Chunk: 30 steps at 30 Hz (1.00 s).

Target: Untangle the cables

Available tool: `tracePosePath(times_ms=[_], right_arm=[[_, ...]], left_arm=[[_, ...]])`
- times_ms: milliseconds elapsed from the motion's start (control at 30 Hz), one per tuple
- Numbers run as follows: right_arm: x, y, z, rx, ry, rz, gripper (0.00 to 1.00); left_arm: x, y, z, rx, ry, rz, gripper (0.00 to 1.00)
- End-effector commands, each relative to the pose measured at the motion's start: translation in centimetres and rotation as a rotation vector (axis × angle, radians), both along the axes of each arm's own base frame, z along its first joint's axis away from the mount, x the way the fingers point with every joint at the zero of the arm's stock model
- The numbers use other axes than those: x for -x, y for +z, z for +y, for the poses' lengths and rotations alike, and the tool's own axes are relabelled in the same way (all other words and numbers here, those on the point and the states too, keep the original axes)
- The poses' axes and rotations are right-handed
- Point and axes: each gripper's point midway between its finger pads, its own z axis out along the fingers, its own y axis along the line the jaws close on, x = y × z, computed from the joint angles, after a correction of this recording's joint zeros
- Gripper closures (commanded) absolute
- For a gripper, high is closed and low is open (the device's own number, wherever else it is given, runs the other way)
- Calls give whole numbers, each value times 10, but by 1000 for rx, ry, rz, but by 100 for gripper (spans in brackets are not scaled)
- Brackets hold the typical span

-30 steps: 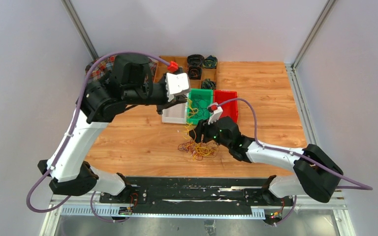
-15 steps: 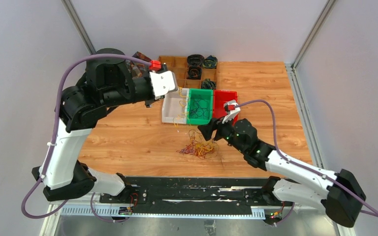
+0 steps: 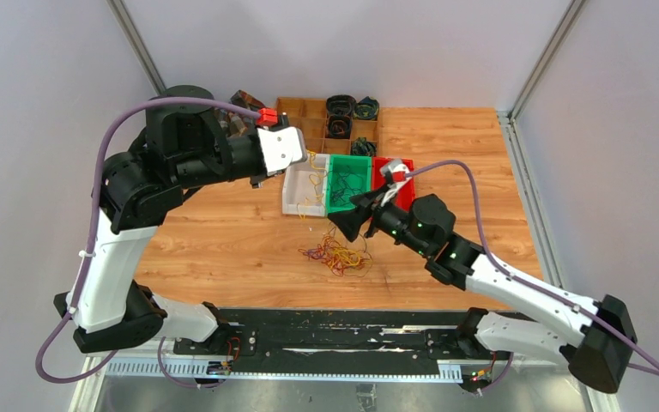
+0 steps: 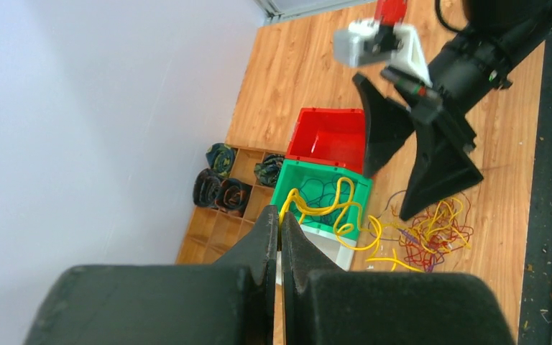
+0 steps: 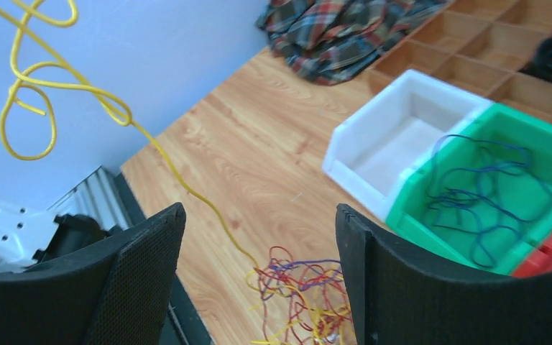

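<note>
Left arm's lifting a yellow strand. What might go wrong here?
The yellow cable held by the left gripper, jaws shut, runs into the tangle; pulling may drag all of it, since the right gripper is open, holding nothing. It hangs near the green bin and might snag the blue cables there.

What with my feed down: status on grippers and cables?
Left gripper shut on yellow cable. Right gripper open over tangle. Its lower end runs into tangle. No obstruction seen.

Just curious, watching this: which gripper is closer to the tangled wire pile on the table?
The right. The right gripper hangs open well above the wire pile. The left gripper is farther off by the white bin, pinching one yellow strand.
</note>
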Motion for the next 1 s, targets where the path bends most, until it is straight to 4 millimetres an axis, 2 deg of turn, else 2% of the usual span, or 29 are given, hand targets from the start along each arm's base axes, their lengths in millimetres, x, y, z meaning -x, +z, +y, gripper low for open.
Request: tracePosePath(times_ms=[0, 100, 167, 233, 333, 367, 500, 533, 567, 633, 767, 867, 967], right_arm=[[17, 3, 41, 9, 181, -15, 24], [11, -7, 56, 26, 190, 8, 25], [5, -13, 62, 40, 185, 18, 30], [-6, -20, 59, 62, 123, 38, 47], [-16, -16, 45, 60, 34, 18, 89], [-18, -12, 39, 58, 5, 6, 98], [-22, 14, 14, 54, -74, -55, 99], [-21, 18, 10, 61, -81, -68, 99], [-20, 21, 6, 69, -89, -77, 99], [-19, 25, 1, 81, -95, -91, 99], [-16, 29, 0, 91, -85, -98, 99], [-13, 31, 2, 85, -67, -98, 99], [-11, 33, 5, 87, -46, -101, 99]], left_arm=[[6, 10, 6, 23, -2, -26, 100], [7, 9, 7, 24, -1, -23, 99], [7, 9, 8, 22, 3, -25, 100], [8, 8, 11, 19, 10, -30, 100], [12, 3, 20, 9, 27, -35, 100], [14, -2, 24, 3, 33, -29, 99], [22, -36, 38, -41, 62, 21, 92], [20, -51, 40, -53, 83, 38, 89], [23, -52, 46, -42, 100, 28, 85], [22, -72, 53, -64, 128, 34, 81], [22, -92, 63, -106, 160, 39, 71], [22, -100, 63, -124, 155, 47, 51], [22, -107, 58, -129, 145, 74, 38]])
